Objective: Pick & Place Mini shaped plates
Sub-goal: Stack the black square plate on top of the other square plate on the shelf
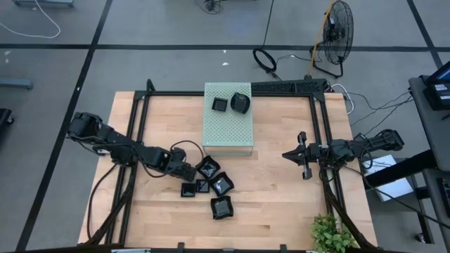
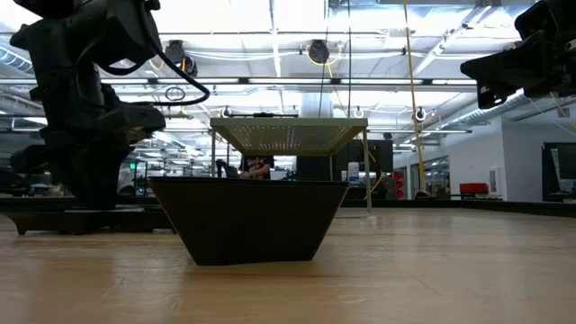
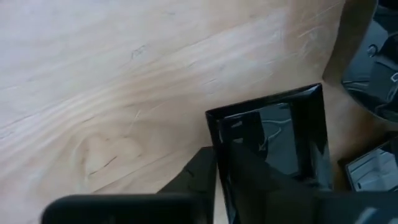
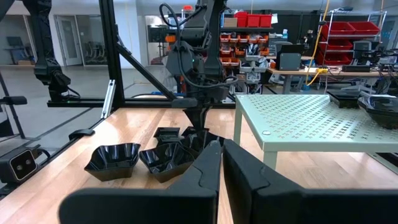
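Several glossy black mini shaped plates lie in a cluster on the wooden table, in front of the pale green perforated box. Two more plates sit on the box's top. My left gripper points steeply down at the cluster's left side, shut on a square plate. My right gripper hangs level at the table's right, shut and holding nothing; its fingers point at the cluster. My left gripper has the square plate by one side wall. One finger stands outside the wall; the other reaches into the hollow, dark against the black glaze. The fingers come from above, pointing steeply down. The plate sits flat on the table.
A scalloped plate and a small square one lie close beside the held plate. The nearest plate fills the low view's middle. A black frame runs along the table's edges. A green plant stands at the near right corner.
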Controlling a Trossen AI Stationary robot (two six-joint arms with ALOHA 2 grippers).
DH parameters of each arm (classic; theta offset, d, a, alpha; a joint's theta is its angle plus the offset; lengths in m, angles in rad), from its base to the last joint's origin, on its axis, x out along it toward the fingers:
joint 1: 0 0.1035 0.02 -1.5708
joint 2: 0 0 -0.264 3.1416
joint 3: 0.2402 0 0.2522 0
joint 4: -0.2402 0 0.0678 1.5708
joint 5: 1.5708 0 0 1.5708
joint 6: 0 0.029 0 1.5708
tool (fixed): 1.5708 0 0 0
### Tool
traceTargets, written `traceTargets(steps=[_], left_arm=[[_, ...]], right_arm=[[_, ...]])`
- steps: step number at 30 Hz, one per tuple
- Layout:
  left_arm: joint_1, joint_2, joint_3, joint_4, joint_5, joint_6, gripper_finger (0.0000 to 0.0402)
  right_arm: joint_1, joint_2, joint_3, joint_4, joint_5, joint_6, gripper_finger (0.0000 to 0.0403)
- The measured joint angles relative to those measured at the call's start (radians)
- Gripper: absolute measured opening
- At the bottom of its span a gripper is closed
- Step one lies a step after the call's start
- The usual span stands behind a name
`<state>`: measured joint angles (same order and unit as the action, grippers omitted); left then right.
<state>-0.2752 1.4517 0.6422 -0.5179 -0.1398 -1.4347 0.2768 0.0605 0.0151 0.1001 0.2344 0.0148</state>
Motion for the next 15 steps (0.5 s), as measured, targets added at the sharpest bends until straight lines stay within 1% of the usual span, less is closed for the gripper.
traceTargets(steps=[3,5,10,15], left_arm=[[0.000,0.000,0.000,0.000,0.001,0.000,0.0015],[0.000,0.000,0.000,0.000,0.001,0.002,0.0006],[0.000,-0.015,-0.002,-0.011,0.006,0.011,0.0013],[0.001,-0.087,-0.003,-0.039,-0.020,0.015,0.0005]], right_arm=[[0.000,0.000,0.000,0.000,0.000,0.000,0.0007],[0.000,0.000,0.000,0.000,0.000,0.000,0.0008],[0.000,0.000,0.000,0.000,0.000,0.000,0.0007],[0.000,0.000,0.000,0.000,0.000,0.000,0.0008]])
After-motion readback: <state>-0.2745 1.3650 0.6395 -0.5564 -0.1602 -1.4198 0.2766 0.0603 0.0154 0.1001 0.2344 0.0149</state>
